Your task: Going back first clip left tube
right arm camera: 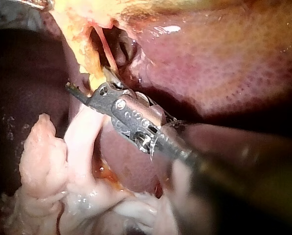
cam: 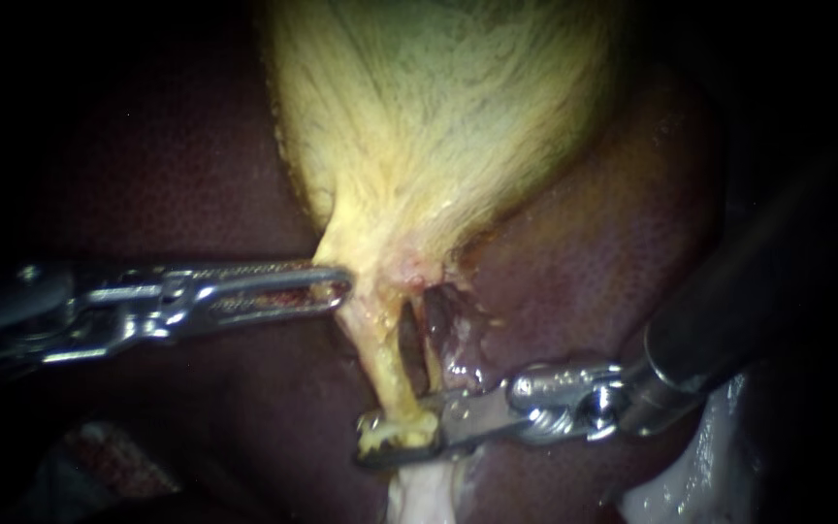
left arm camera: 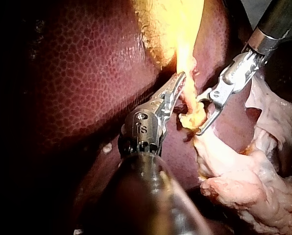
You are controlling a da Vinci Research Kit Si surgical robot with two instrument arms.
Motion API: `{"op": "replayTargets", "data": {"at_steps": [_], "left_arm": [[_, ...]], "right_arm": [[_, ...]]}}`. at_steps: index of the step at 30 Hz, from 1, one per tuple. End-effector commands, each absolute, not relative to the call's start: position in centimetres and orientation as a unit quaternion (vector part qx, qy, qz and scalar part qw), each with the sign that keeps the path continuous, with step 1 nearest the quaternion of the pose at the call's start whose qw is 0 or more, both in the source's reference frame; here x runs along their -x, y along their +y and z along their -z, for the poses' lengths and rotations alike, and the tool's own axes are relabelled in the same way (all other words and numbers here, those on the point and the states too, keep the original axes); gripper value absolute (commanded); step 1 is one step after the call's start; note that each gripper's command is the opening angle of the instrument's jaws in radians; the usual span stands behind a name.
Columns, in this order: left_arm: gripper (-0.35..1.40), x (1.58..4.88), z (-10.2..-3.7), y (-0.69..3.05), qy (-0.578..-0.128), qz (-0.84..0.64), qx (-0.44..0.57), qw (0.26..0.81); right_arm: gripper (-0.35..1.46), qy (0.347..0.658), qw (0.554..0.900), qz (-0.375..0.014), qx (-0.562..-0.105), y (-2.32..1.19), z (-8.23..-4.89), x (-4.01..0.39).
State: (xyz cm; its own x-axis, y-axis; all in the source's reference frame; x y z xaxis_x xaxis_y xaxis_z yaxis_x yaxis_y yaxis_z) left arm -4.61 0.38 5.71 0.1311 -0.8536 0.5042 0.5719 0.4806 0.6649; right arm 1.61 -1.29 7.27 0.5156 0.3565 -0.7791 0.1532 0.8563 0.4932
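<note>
— Where is the left tube from where you stand?

— Low in the middle. The left tube (cam: 392, 361) is a waxy yellow cord running down from the narrow neck of the gallbladder (cam: 438, 116) and ending in a lumpy yellow knob. A dark slit parts it from a thinner strand (cam: 435, 354) just to its right. I can't pick out a clip on it.

— And the right tool?

— The right tool (cam: 372, 442) slants in from the right on a smooth dark shaft, then turns to bright steel with a small coil at the hinge. Its jaws stand open, one on each side of the knob at the foot of the tube, with a gap showing between them.

— The other one?

— The left tool (cam: 341, 288) lies almost level, coming from the left. Its long slotted steel jaws lie together, and its rounded tip touches the left side of the gallbladder's neck, above the tube.

— What's around them?

— The gallbladder is pale yellow, streaked with fine fibres, wide above and tapering down. The liver (cam: 594, 262) around it is dark maroon, glossy and finely pebbled. Beneath the right tool, soft pale pink tissue (left arm camera: 234, 181) lies in wet, lumpy folds.
</note>
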Motion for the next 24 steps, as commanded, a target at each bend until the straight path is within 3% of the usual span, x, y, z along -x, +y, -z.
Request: {"op": "replayTargets", "data": {"at_steps": [1,6,17,24], "left_arm": [[-0.20,4.60,-5.71,0.38,-0.447,0.484,-0.158,0.735],[-0.20,4.60,-5.71,0.38,-0.447,0.484,-0.158,0.735],[-0.20,4.59,-5.72,0.38,-0.447,0.484,-0.158,0.735],[-0.20,4.58,-5.78,0.39,-0.447,0.483,-0.158,0.736]], "right_arm": [[0.53,0.497,0.830,-0.053,-0.247,-1.27,-7.25,-1.61],[0.60,0.508,0.843,-0.029,-0.175,-1.11,-7.18,-1.53],[0.60,0.507,0.850,-0.017,-0.143,-0.93,-6.93,-1.08],[0.60,0.525,0.842,-0.004,-0.127,-0.72,-6.54,-0.71]]}}
